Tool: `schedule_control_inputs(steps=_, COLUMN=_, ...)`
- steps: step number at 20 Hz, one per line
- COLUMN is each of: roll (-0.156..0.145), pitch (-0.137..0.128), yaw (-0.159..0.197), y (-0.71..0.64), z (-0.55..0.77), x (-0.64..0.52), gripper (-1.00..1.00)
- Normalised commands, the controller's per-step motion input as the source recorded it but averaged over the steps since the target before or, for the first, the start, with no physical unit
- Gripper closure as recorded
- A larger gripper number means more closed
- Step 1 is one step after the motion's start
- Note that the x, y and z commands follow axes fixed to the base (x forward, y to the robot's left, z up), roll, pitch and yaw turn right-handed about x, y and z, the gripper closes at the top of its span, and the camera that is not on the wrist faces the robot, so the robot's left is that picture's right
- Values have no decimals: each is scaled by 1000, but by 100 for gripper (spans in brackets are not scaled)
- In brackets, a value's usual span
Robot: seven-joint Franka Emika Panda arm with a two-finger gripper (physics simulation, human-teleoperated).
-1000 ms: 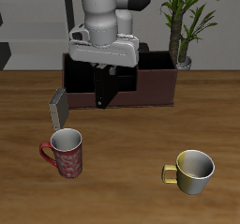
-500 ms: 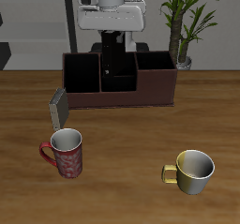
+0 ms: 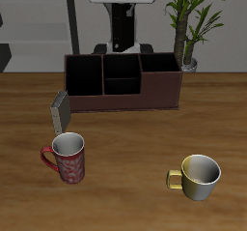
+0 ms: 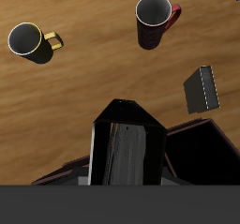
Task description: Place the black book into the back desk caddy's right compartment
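Observation:
My gripper (image 3: 122, 20) is shut on the black book (image 3: 121, 32) and holds it upright, high above the middle of the back desk caddy (image 3: 123, 98). The caddy is a long maroon box with three black-lined sections. Its right compartment (image 3: 159, 67) is at the end nearest the potted plant (image 3: 189, 17). In the wrist view the black book (image 4: 129, 151) hangs between my fingers, with the caddy (image 4: 199, 134) below it. The book is well clear of the caddy's rim.
A grey book (image 3: 60, 110) leans in front of the caddy's other end; it also shows in the wrist view (image 4: 202, 88). A red mug (image 3: 66, 158) and a yellow mug (image 3: 198, 176) stand nearer the table's front edge.
My gripper has risen and moved back with the black book, from low in front of the caddy to high above its middle. Nothing else moved.

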Motion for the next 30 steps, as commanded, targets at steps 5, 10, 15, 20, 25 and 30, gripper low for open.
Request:
schedule_control_inputs(steps=5, roll=26, pitch=-38, yaw=9, y=239, z=238, x=-447, gripper=100)
schedule_control_inputs(steps=10, roll=0, pitch=-5, yaw=-12, y=125, z=67, x=-327, gripper=100)
schedule_control_inputs(steps=15, roll=-50, pitch=18, yaw=-20, y=-10, z=-99, x=-231, gripper=100)
schedule_control_inputs(steps=20, roll=-53, pitch=67, yaw=-98, y=9, z=-81, x=-106, gripper=100)
schedule_control_inputs(steps=25, roll=11, pitch=45, yaw=-79, y=310, z=-36, x=-122, gripper=100)
schedule_control_inputs(steps=30, roll=51, pitch=53, yaw=-30, y=326, z=-45, x=-94, gripper=100)
